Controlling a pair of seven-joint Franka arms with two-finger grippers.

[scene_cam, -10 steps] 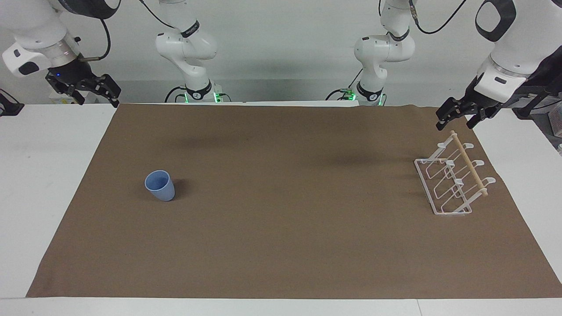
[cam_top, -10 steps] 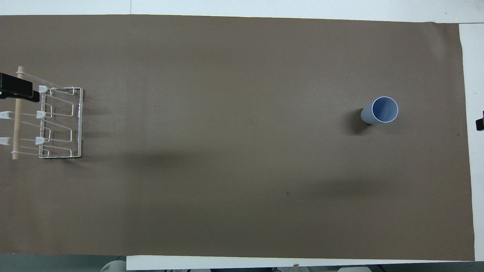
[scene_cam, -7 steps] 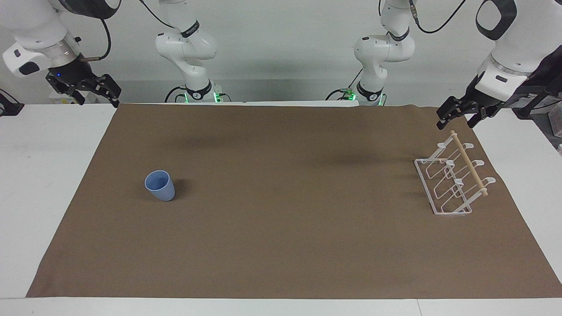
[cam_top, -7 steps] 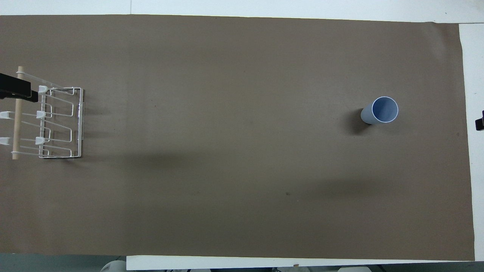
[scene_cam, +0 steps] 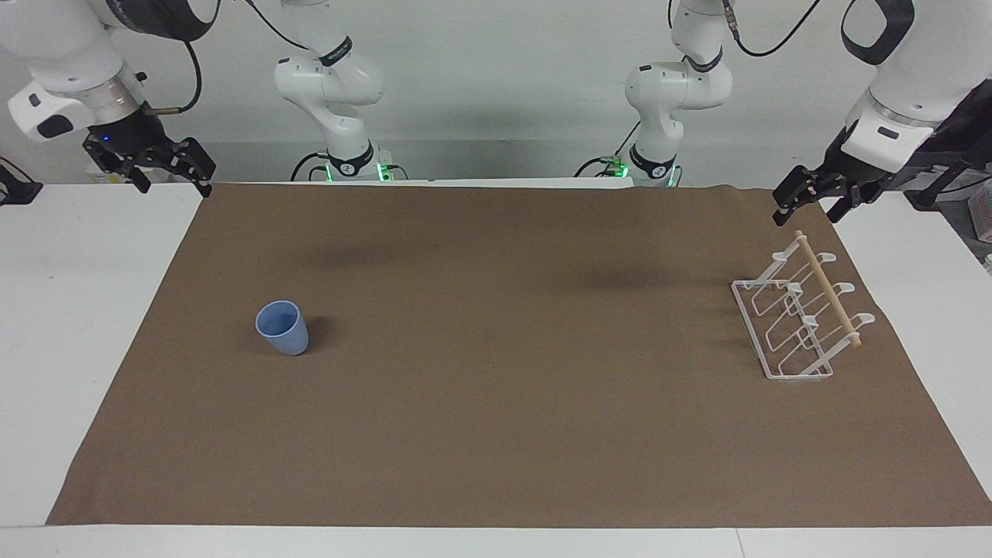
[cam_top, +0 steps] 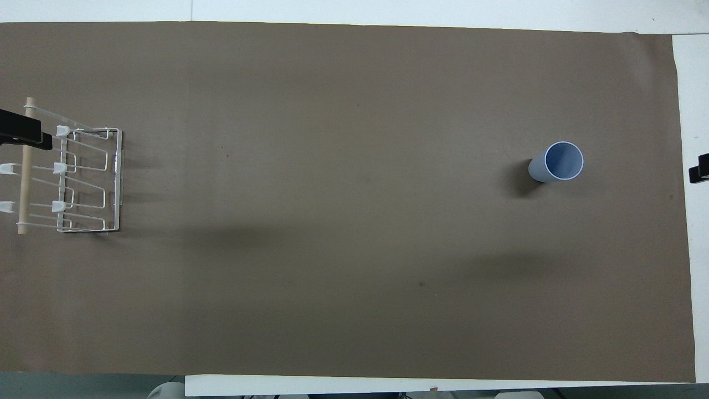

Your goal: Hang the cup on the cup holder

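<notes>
At the overhead view's edges, both grippers seem cut off.

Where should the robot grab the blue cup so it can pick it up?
Probably by the rim, from above. The cup stands upright on the brown mat, mouth open to the top, so one finger could slip inside and one outside the wall. The right claw, up in the air at that end of the table, is the closer one.
</notes>
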